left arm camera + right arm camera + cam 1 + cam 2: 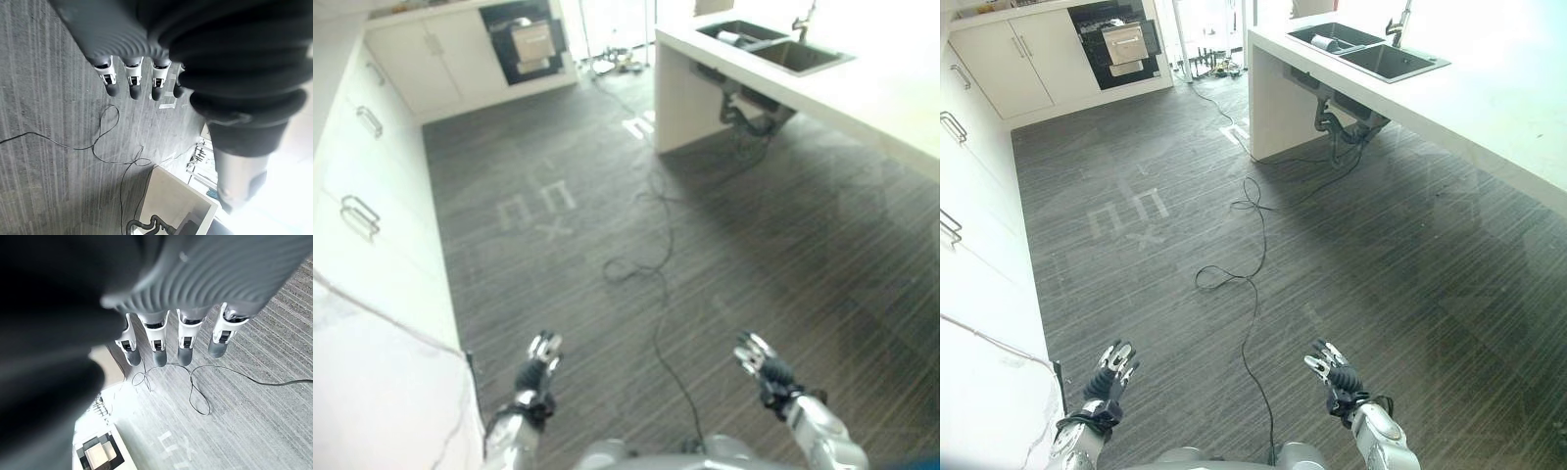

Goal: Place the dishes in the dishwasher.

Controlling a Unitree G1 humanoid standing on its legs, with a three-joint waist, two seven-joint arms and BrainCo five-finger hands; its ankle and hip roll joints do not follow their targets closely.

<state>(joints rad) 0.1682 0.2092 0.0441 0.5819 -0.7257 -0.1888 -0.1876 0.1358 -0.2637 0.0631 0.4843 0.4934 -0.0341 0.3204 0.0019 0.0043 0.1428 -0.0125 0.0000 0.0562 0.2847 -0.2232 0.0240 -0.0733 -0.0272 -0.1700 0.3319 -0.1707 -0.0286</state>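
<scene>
Both the left hand (1113, 370) and right hand (1332, 369) hang empty over the dark striped floor (1351, 255), fingers straight. The open black built-in dishwasher (1121, 41) stands far off; dishes, apparently in the dark steel sink (1371, 54), look untouched. Loading seems unstarted.

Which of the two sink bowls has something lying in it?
The far sink bowl, the one farther from the faucet. A pale object lies in it, while the near sink bowl beside it looks empty and dark.
</scene>
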